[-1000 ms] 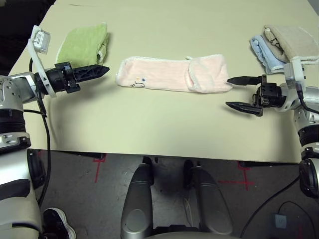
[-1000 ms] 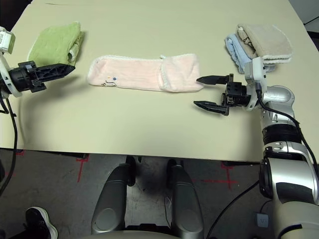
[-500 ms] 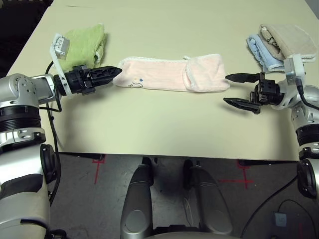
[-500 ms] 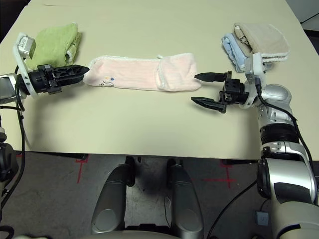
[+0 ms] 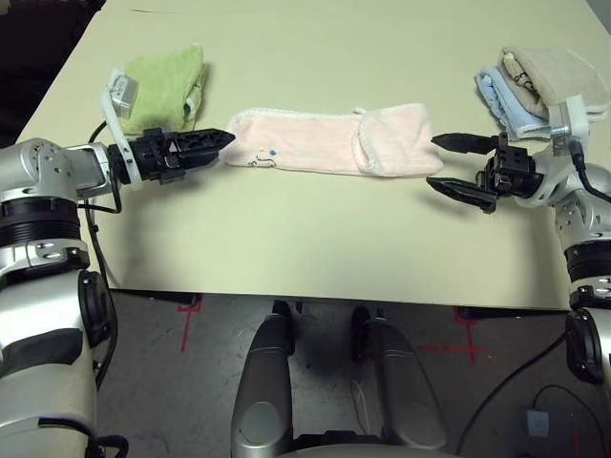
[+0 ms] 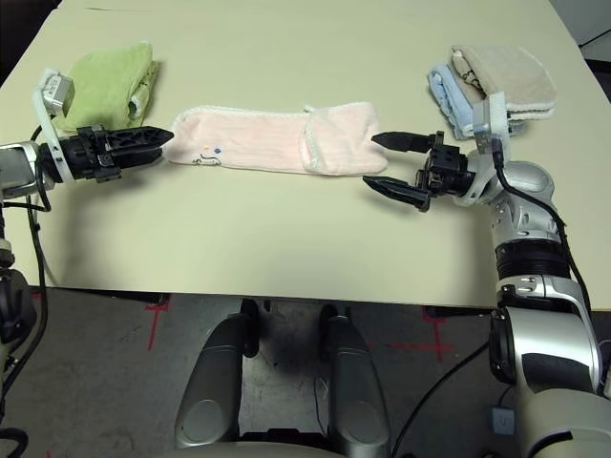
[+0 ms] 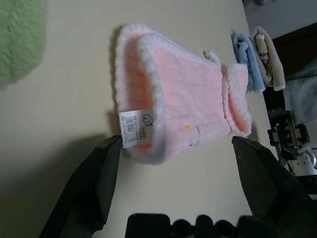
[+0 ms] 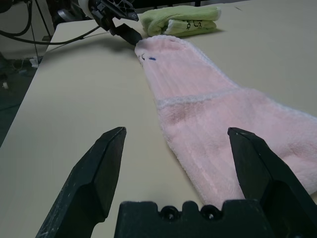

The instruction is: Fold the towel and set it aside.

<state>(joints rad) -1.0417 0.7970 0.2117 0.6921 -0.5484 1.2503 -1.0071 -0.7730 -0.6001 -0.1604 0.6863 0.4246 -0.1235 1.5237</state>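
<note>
The pale pink towel lies stretched across the middle of the table, its right end folded back over itself. A white tag and a small dark motif sit at its left end. My left gripper is open, low over the table, with its tips at the towel's left edge. In the left wrist view its fingers stand on either side of that end. My right gripper is open with its tips just off the towel's right end. Nothing is held.
A lime-green folded towel lies at the back left, just behind my left arm. A stack of light-blue and beige folded towels sits at the back right behind my right wrist. Bare tabletop runs to the front edge.
My left gripper has moved right from beside the green towel to the pink towel's left edge. My right gripper has edged up to the towel's right end.
</note>
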